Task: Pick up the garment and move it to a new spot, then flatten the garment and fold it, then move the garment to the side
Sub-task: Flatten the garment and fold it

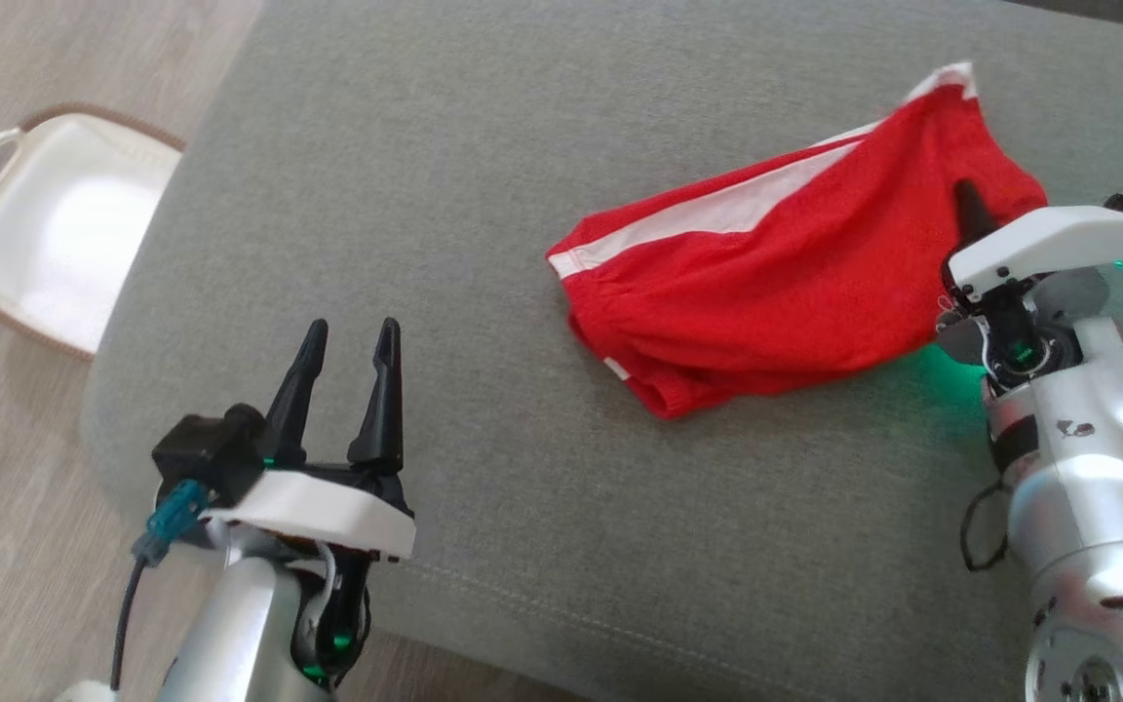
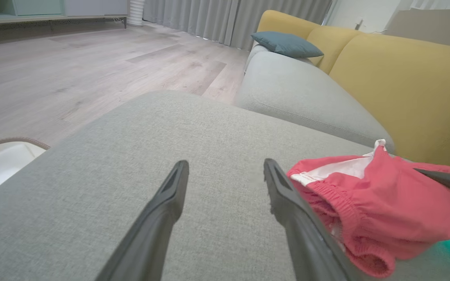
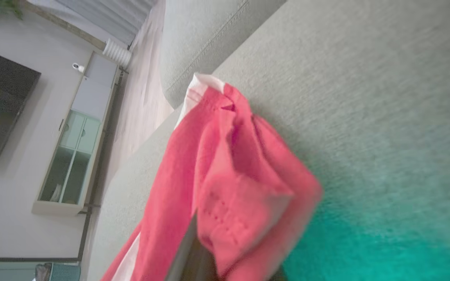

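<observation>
The red garment, seemingly soft, light and limp, lies crumpled near the grey sofa cushion's right edge. The right gripper pinches its bunched right-hand fabric, jaws closed, likely a sound hold. The left gripper hovers wide open and empty by the front-left corner.

The grey seat cushion, cloth-covered with a stitched seam along its near edge, bears crumpled red shorts with a white side stripe, lying bunched toward its far right part, well apart from its rounded left edge.
</observation>
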You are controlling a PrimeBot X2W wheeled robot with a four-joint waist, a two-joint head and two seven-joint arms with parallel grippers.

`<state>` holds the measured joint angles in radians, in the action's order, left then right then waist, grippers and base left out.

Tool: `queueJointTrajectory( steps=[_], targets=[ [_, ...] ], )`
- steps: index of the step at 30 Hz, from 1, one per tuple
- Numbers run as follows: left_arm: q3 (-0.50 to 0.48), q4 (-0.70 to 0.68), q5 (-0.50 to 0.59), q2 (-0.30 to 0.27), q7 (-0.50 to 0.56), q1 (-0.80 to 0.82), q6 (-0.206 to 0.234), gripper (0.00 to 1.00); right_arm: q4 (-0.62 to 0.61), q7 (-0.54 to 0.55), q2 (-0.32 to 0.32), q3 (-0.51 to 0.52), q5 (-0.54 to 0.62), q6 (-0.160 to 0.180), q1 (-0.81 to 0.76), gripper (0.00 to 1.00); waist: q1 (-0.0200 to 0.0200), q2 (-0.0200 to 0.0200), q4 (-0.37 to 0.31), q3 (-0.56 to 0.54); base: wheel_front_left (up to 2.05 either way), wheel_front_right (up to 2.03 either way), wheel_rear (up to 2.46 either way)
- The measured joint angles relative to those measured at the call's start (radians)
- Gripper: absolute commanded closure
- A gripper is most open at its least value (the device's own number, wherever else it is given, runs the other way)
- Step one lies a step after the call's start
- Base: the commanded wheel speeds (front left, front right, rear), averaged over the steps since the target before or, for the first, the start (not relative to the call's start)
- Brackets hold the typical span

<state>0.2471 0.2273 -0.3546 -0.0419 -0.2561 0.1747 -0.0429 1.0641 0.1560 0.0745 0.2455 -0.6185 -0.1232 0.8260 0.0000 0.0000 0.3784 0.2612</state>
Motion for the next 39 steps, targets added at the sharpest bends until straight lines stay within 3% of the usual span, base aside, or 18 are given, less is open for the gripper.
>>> queueJointTrajectory(
  steps=[17, 23, 35, 39],
  targets=[
    [-0.010, 0.004, 0.002, 0.000, 0.000, -0.020, -0.002, 0.00, -0.420, -0.030, -0.012, -0.030, -0.149, 0.000, -0.408, 1.00, 0.0000, 0.0000, -0.194, -0.098, 0.00, 0.00, 0.00],
    [-0.010, 0.010, 0.011, -0.001, 0.000, -0.053, -0.002, 0.00, -0.490, -0.087, -0.021, -0.057, -0.240, 0.000, -0.551, 1.00, 0.0000, 0.0001, -0.226, -0.141, 0.00, 0.00, 0.00],
    [-0.007, 0.015, 0.020, -0.001, 0.000, -0.071, -0.002, 0.00, -0.494, -0.183, -0.026, -0.140, -0.291, 0.000, -0.518, 1.00, 0.0000, 0.0001, -0.211, -0.168, 0.00, 0.00, 0.00],
    [-0.014, 0.017, 0.020, -0.001, 0.000, -0.080, -0.002, 0.00, -0.552, -0.225, -0.026, -0.260, -0.360, 0.000, -0.502, 1.00, 0.0000, 0.0000, -0.201, -0.180, 0.00, 0.00, 0.00]
  ],
)
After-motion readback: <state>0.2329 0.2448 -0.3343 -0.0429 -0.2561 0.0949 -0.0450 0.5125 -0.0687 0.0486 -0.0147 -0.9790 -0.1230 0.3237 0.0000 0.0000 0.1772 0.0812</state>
